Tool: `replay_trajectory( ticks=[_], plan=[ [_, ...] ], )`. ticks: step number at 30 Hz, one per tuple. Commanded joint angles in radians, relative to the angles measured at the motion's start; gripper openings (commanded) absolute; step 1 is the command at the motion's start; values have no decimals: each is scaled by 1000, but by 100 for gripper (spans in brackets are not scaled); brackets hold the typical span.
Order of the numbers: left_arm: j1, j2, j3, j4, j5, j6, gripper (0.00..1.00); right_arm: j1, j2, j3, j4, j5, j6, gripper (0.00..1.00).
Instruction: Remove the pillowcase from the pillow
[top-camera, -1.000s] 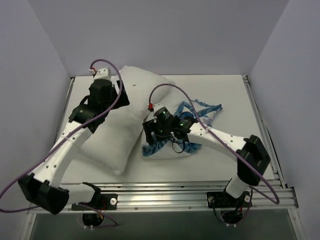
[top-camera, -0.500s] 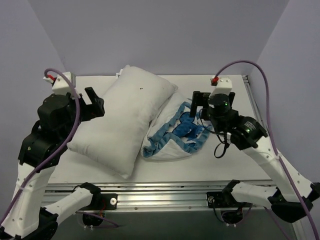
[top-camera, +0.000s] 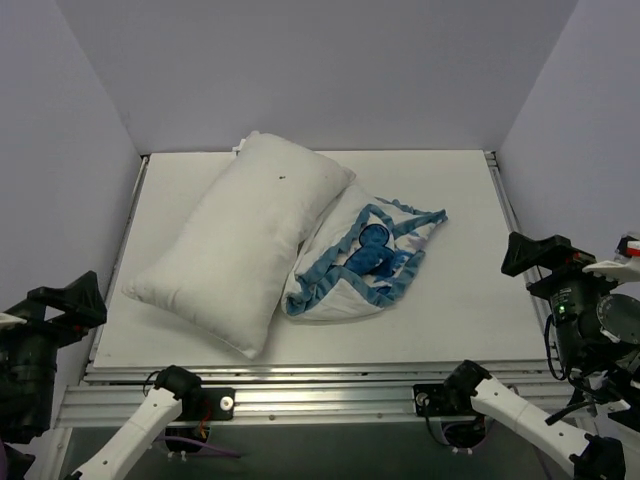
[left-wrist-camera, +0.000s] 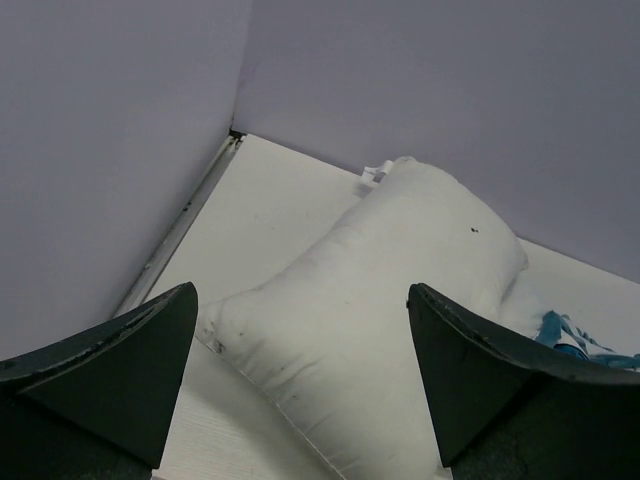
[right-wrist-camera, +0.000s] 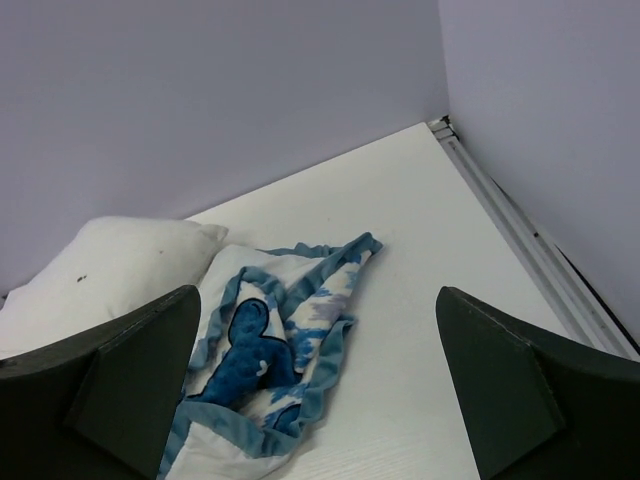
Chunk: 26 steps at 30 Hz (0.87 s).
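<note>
1. Mid-frame, top view: pillow (top-camera: 235, 250) lies bare on a diagonal; pillowcase (top-camera: 365, 262) is crumpled just right of it, touching its lower edge.
2. Left gripper (left-wrist-camera: 300, 292) at lower left, right gripper (right-wrist-camera: 318, 295) at lower right: both spread, empty, well apart from the cloth.
3. Judgement: removal looks complete. Hold the arms clear and brush neither item.

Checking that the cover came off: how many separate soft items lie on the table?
2. The plain white pillow lies diagonally, left of centre. The blue-trimmed pillowcase lies crumpled against its right side. Anything underneath them would be hidden.
</note>
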Motion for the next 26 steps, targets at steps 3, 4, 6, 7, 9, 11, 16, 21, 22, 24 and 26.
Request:
replay_trajectory(
  ticks=[3,4,6,7,9,11,16,21,22,24,26],
  plan=[
    [3,-77,-76,-118,-93,-31,94,30,-83,-45,-83,89,30,100],
    [3,-89,-82,-129,-93,-32,94,36,-95,-56,-89,94,36,100],
    [3,-98,-88,-167,-98,-35,94,57,-126,-65,-107,110,59,100],
    [3,-103,-90,-180,-99,-37,94,65,-144,-76,-109,114,65,100],
    [2,-107,-91,-215,-103,-46,94,93,-161,-88,-110,120,82,100],
    [2,-115,-97,-229,-101,-52,94,110,-173,-105,-109,132,94,100],
    [2,-130,-122,-241,-95,-64,94,150,-147,-111,-107,172,103,100],
    [0,-131,-137,-224,-92,-70,94,162,-129,-122,-90,167,99,100],
    [0,-127,-139,-224,-92,-69,94,163,-124,-123,-87,166,99,99],
    [-1,-126,-139,-224,-90,-67,94,167,-118,-134,-84,160,99,98],
    [-4,-120,-139,-221,-89,-67,94,168,-109,-139,-77,154,99,99]
  ],
)
